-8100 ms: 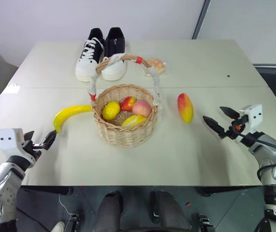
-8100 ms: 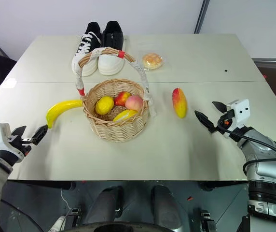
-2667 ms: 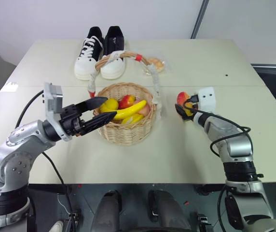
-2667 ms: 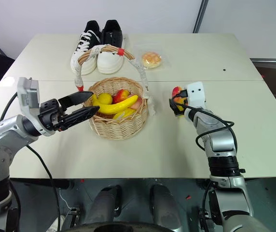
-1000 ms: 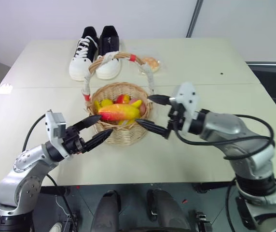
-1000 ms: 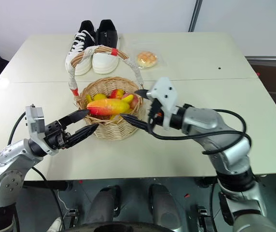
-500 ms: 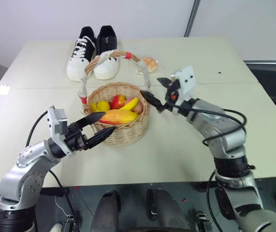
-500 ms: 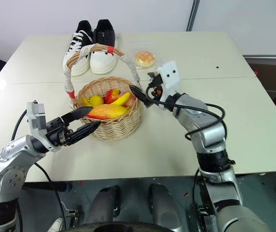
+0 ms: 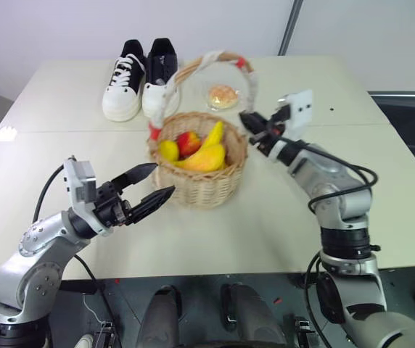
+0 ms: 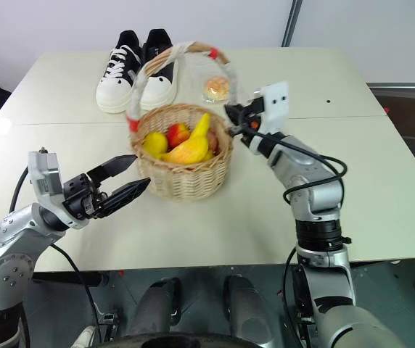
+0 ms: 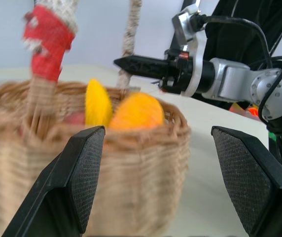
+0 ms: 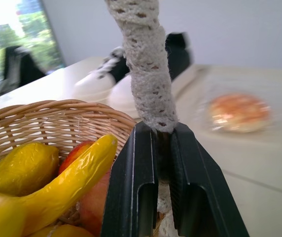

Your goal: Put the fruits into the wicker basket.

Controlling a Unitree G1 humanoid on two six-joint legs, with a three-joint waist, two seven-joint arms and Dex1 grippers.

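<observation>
Wicker basket (image 10: 186, 170) with fruits held just above the tabletop (image 10: 381, 181)

The banana (image 10: 199, 129) and the mango (image 10: 187, 152) lie inside the basket. The right gripper (image 10: 231, 112) is closed on the basket's cloth-wrapped handle (image 10: 178, 51) near its right end. The left gripper (image 10: 131, 174), fingers apart, is just left of the basket. Sneakers (image 10: 131, 61) and a wrapped bun (image 10: 216, 88) lie behind.

I can read no text, label, brand, number or sign anywhere here. The sneakers (image 9: 144, 85) carry no lettering I can make out, and the bun's clear wrapper (image 9: 223, 96) looks unprinted, though it is perhaps too small from my seat to be sure.
</observation>
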